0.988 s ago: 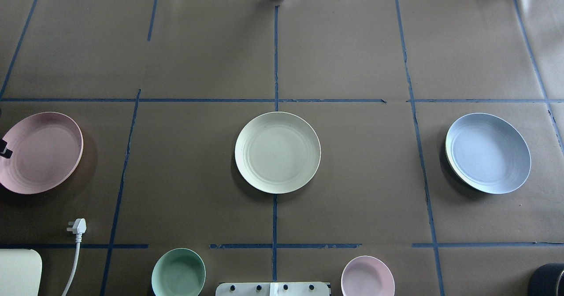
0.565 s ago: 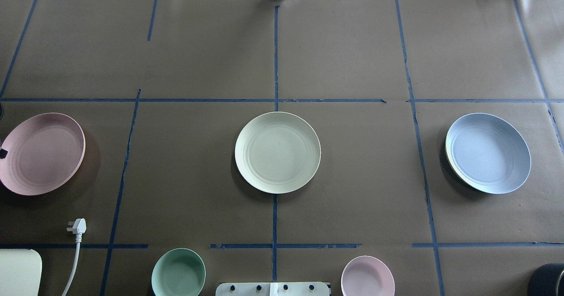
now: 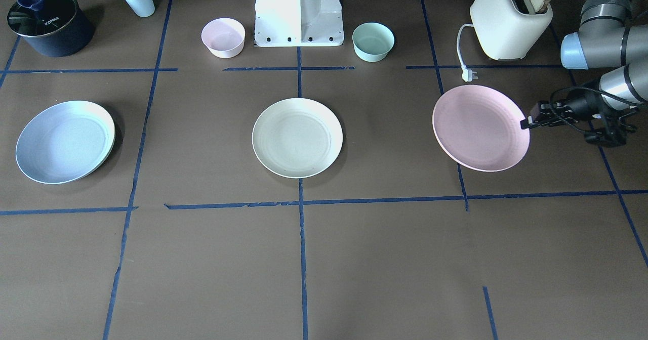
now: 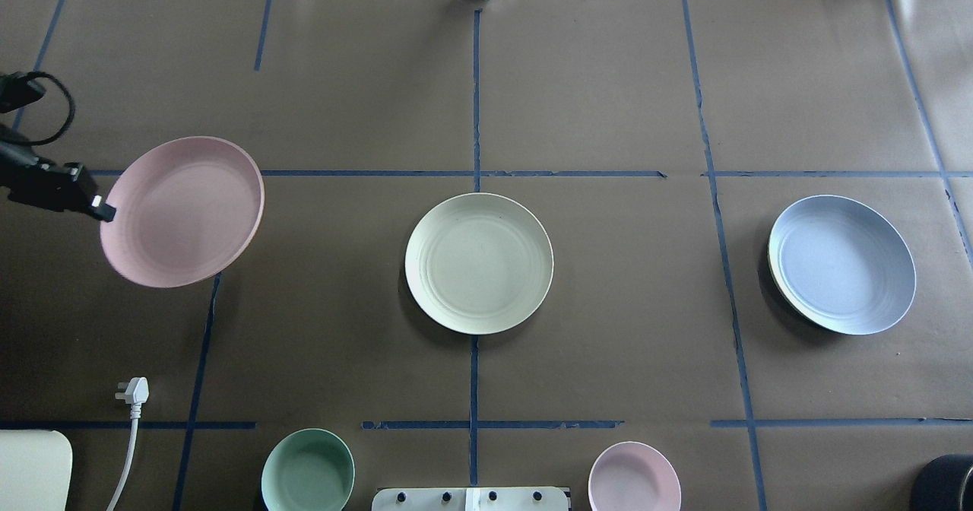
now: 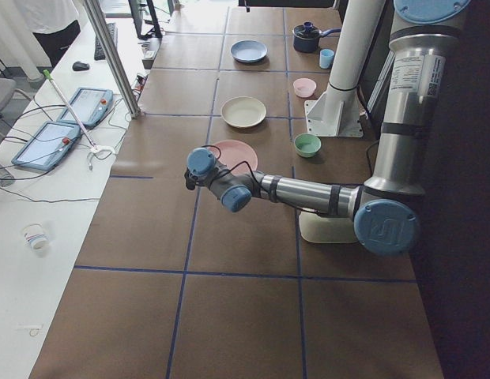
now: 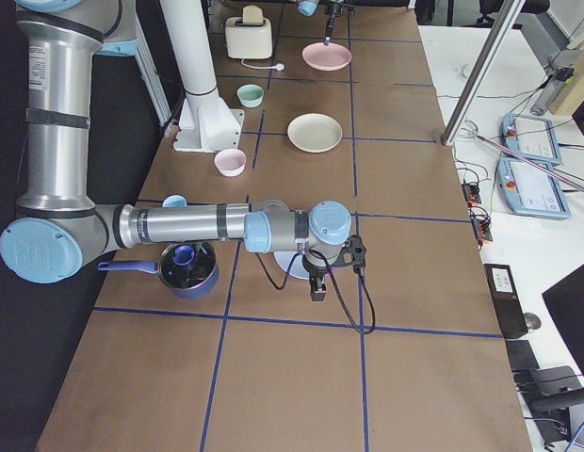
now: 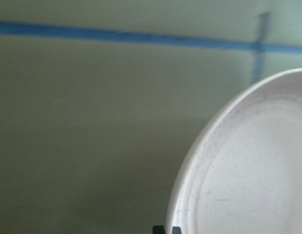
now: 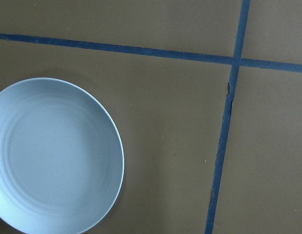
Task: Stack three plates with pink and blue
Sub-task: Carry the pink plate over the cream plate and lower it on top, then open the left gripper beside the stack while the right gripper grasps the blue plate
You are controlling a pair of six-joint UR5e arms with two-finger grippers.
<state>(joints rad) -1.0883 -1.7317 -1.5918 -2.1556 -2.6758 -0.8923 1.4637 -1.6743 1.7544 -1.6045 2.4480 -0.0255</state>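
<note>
From across the desk (image 3: pixel 385 259) I see the left gripper (image 3: pixel 525 123) closed tight on the rim of the pink plate (image 3: pixel 478 127), pinching the side that faces the desk's left end. That plate hangs tilted above the surface, between the desk's middle and its left end. The cream plate (image 3: pixel 297 137) lies flat at the desk's centre, and the blue plate (image 3: pixel 63 141) lies toward the right end, well apart from the other two. The overhead view gives me the same row of three, with the pink plate carried a little nearer the far edge than the others and the clamped fingers on its outer rim. From the left end, my near arm hides its own gripper, and only part of the pink plate shows beyond the wrist. From the right end, the right gripper (image 6: pixel 317 290) hangs beside the blue plate, pointing down. It is fully open. The left wrist camera shows the pink plate's rim and rings on the right, with dark fingertips (image 7: pixel 159 229) just showing at the bottom edge and blue tape (image 7: pixel 117 35) on the surface beyond. The right wrist camera looks straight down on the blue plate, which rests flat on the desk.
</note>
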